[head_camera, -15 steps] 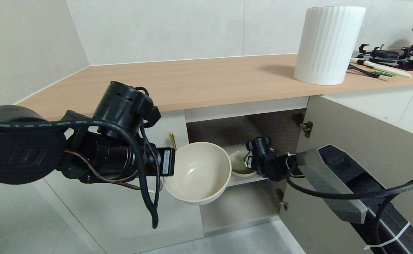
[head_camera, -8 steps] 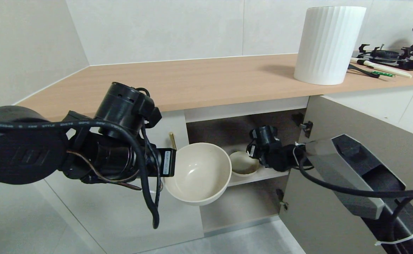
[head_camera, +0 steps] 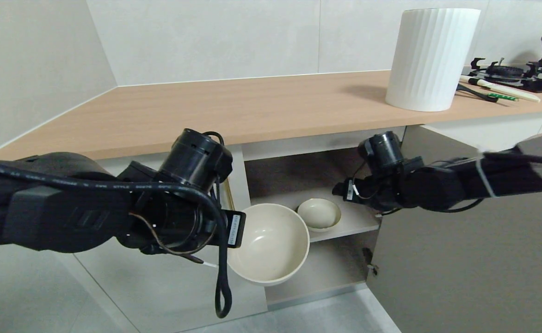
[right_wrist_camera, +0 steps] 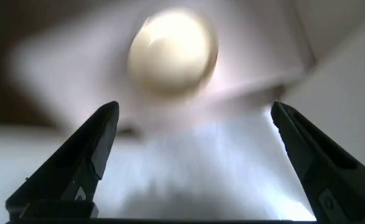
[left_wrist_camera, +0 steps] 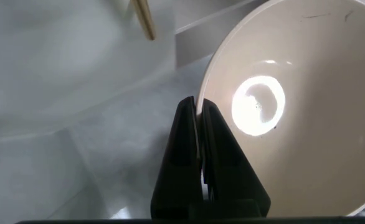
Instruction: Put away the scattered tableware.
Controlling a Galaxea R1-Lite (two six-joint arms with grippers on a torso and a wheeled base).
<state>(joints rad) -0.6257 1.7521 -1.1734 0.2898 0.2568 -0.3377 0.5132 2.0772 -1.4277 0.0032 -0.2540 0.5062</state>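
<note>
Big bowl held at the open cabinet, small bowl on the shelf.

The big bowl [head_camera: 268,245] [left_wrist_camera: 288,106] is plain cream, glossy inside, tipped with its mouth facing up and outward in front of the cabinet [head_camera: 298,171] opening. The left gripper [head_camera: 235,230] [left_wrist_camera: 200,124] pinches its rim, one finger inside and one outside, the arm stretched level below the counter [head_camera: 252,106]. Farther in, the small bowl [head_camera: 319,213] [right_wrist_camera: 173,51], also cream, sits upright and free on the shelf [head_camera: 361,222]. The right gripper [head_camera: 345,190] [right_wrist_camera: 194,112] hovers above and beside it, fingers spread wide. Since a second ago the right arm has lifted away from the small bowl, and the left arm has carried the big bowl lower and closer to the opening.
</note>
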